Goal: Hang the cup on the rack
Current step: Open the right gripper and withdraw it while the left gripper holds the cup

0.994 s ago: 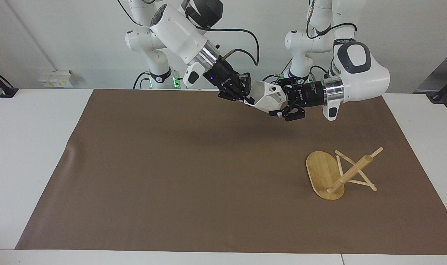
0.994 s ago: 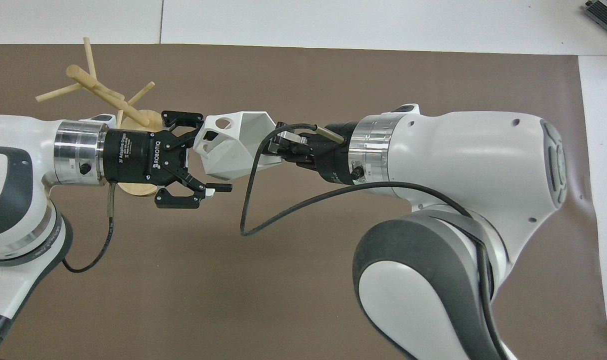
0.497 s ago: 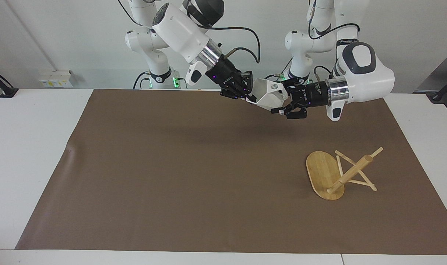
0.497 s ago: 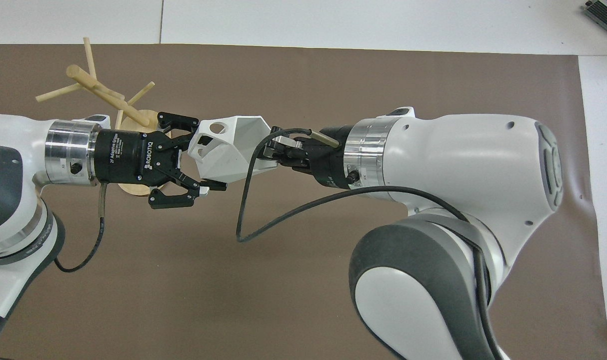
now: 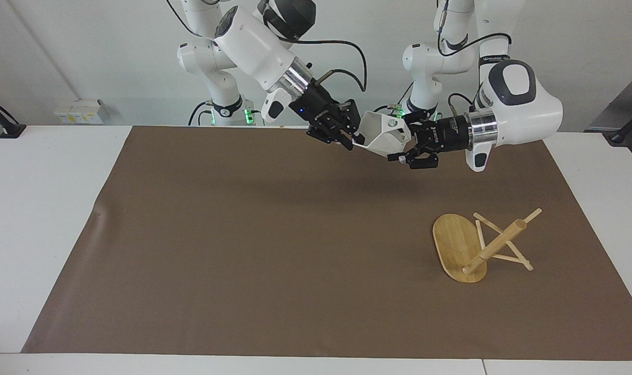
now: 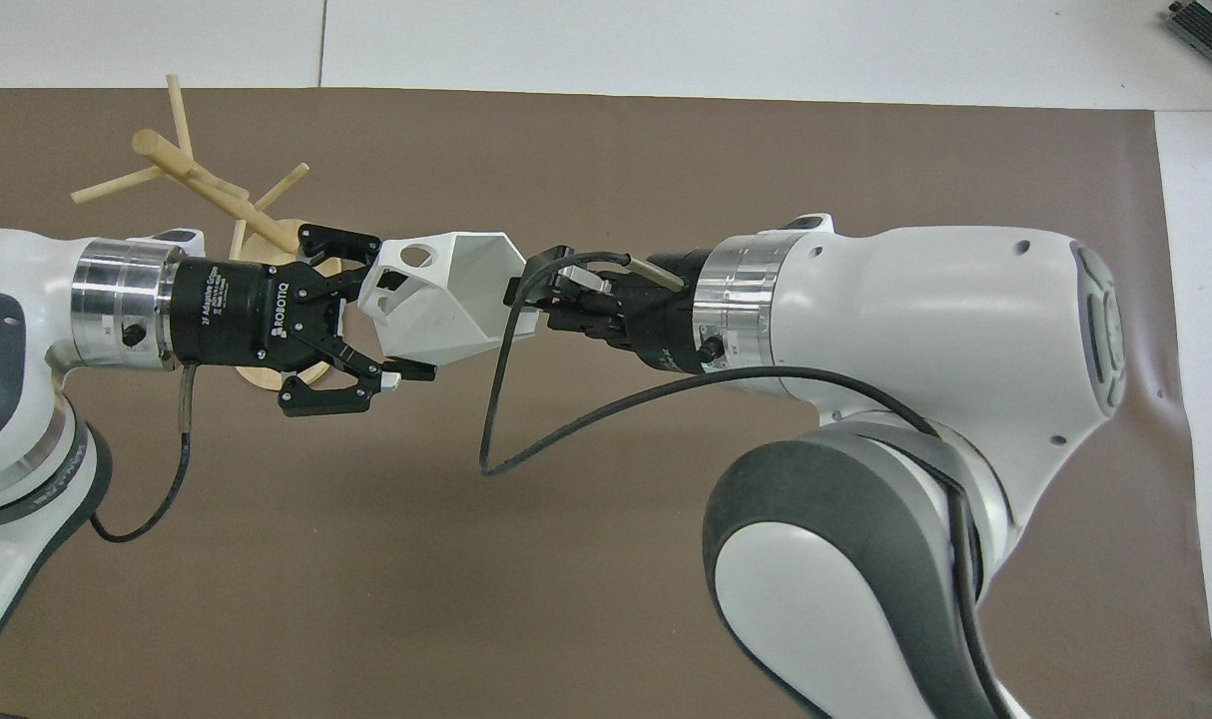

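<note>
The white faceted cup point(image 5: 383, 133) point(image 6: 456, 300) hangs in the air between both grippers, over the middle of the brown mat. My left gripper point(image 5: 403, 140) point(image 6: 391, 310) is shut on its handle end, one finger on each side. At the cup's open rim is my right gripper point(image 5: 353, 139) point(image 6: 524, 305), its fingers slightly parted and loose around the rim. The bamboo rack point(image 5: 495, 245) point(image 6: 192, 170) lies tipped over on the mat toward the left arm's end, resting on the edge of its oval base and on its pegs.
A brown mat point(image 5: 243, 234) covers most of the white table point(image 5: 45, 208). A black cable point(image 6: 526, 439) loops below the right wrist. The left arm partly hides the rack's base in the overhead view.
The left gripper closed on the cup's handle end. The cup then shifted a little toward the left arm's end, and the right gripper's fingers eased apart at the rim.
</note>
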